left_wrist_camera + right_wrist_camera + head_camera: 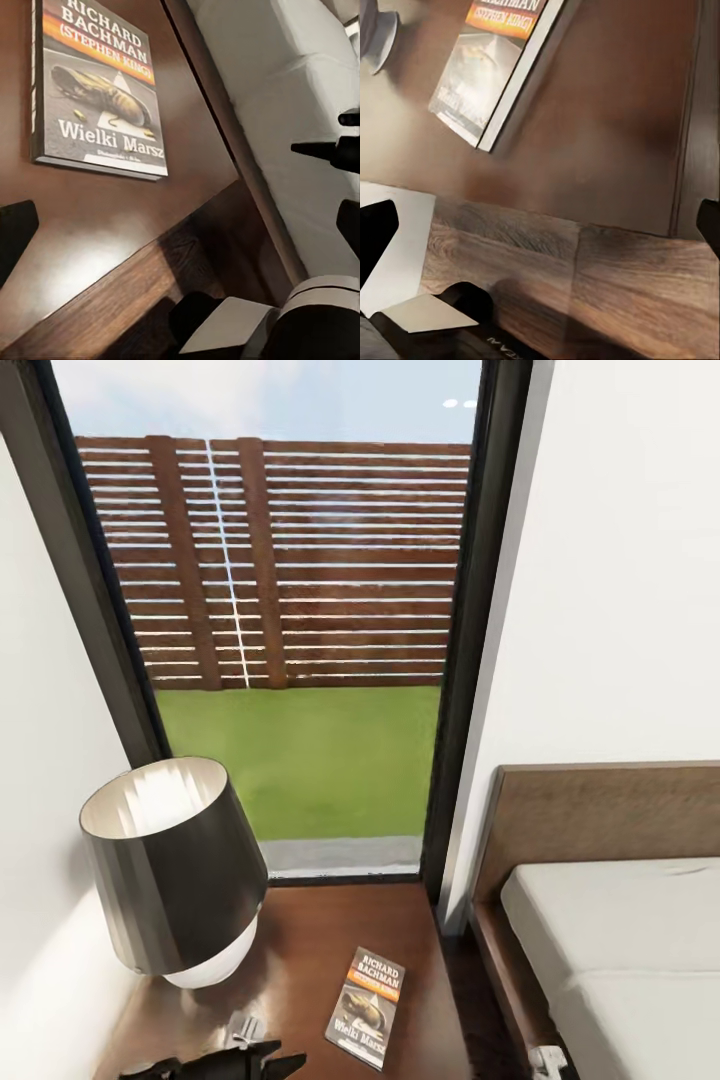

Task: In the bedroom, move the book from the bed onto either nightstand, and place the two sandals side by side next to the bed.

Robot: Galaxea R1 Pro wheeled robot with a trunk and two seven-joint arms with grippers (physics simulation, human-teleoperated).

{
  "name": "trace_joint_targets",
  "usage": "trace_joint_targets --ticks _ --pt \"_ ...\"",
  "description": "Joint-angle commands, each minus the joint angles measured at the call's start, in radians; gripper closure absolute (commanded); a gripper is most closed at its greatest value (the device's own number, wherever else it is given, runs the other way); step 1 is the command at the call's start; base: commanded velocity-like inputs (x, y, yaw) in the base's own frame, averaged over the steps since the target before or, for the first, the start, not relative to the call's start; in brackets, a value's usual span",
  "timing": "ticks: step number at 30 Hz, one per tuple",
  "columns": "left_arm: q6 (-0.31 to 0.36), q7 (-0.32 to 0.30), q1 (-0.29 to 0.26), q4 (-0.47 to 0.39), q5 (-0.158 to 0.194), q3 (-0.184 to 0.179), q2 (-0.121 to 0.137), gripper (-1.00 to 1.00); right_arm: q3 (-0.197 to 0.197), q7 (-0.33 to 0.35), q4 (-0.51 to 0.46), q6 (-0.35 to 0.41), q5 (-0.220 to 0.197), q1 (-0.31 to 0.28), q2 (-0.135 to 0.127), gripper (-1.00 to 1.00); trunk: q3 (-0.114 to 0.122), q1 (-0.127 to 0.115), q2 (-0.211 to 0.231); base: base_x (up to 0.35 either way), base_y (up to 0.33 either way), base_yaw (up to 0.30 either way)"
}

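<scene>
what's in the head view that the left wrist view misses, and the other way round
Head view alone: the lamp on the nightstand, the window with fence and lawn, and the headboard.
Left wrist view alone: the book's lower title, "Wielki Marsz", readable in full, and the nightstand's front edge.
Both: the book lying flat on the nightstand top, and the bed's mattress beside it.

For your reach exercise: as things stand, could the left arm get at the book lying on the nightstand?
Probably yes. The book lies flat and face up on the nightstand, apart from the lamp. The left tool's fingers hang empty, with bare glossy wood between them and the book.
</scene>
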Motion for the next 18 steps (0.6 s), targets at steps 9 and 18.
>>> trace_joint_targets --ticks 9,18 --pt "-0.06 0.13 -0.001 0.093 -0.092 0.001 -0.021 -1.0 -0.001 0.001 0.157 -0.09 0.069 0.001 0.008 -1.0 0.027 -0.035 0.063 0.0 0.0 0.0" --pt "-0.1 0.249 0.001 0.165 -0.138 -0.004 -0.058 -1.0 -0.001 0.0 0.188 -0.094 0.07 0.001 0.009 -1.0 0.056 -0.069 0.126 0.0 0.0 0.0"
